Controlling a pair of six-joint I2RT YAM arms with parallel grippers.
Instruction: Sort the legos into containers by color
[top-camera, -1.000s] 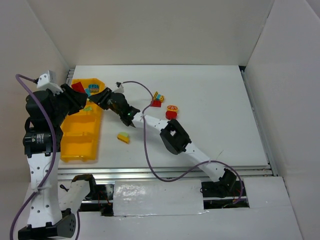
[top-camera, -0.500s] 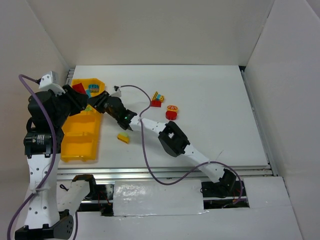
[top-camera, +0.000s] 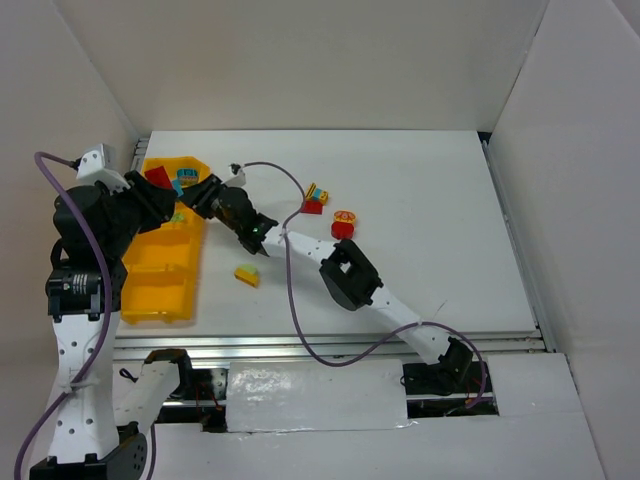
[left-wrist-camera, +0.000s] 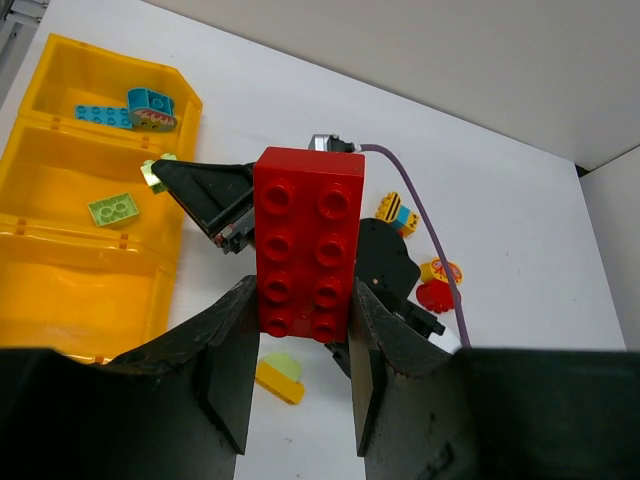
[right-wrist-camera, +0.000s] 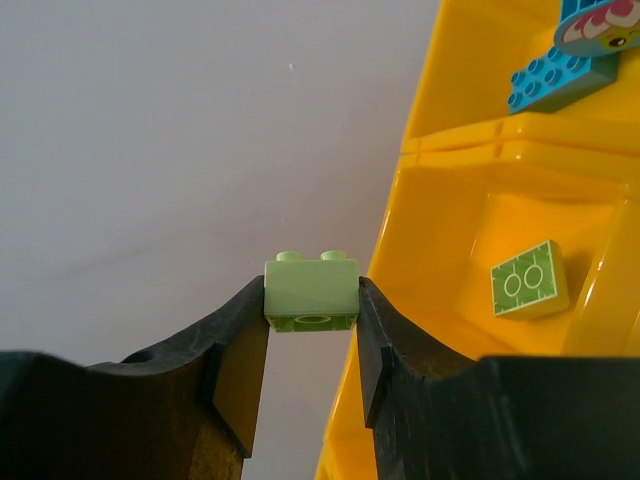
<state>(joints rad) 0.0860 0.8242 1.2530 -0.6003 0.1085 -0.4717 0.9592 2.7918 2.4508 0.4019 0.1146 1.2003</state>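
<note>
The tray (top-camera: 150, 292) is set along the nine o'clock edge of the table (top-camera: 430, 180). In its twelve o'clock end compartment a blue brick (left-wrist-camera: 100, 115) and a teal piece (left-wrist-camera: 152, 106) are already lodged. One green brick (left-wrist-camera: 113, 208) lies flat in the next compartment. Nothing is seen in the two compartments toward six o'clock.

The left gripper (left-wrist-camera: 303, 297) is clamped on a red brick (left-wrist-camera: 308, 235), which is held upright above the tray's twelve o'clock end. The right gripper (right-wrist-camera: 311, 305) is pinched on a pale green brick (right-wrist-camera: 311, 290), carried just inside the tray's three o'clock wall, over the green compartment.

On the open table, three items are left unsorted: a yellow piece (top-camera: 246, 274), then a multicoloured clump (top-camera: 316, 197), then a red round piece (top-camera: 343, 224) further toward three o'clock. The task is judged to be under half done. Both carried bricks are yet to be dropped, and the clump would likely need to be pulled apart.
</note>
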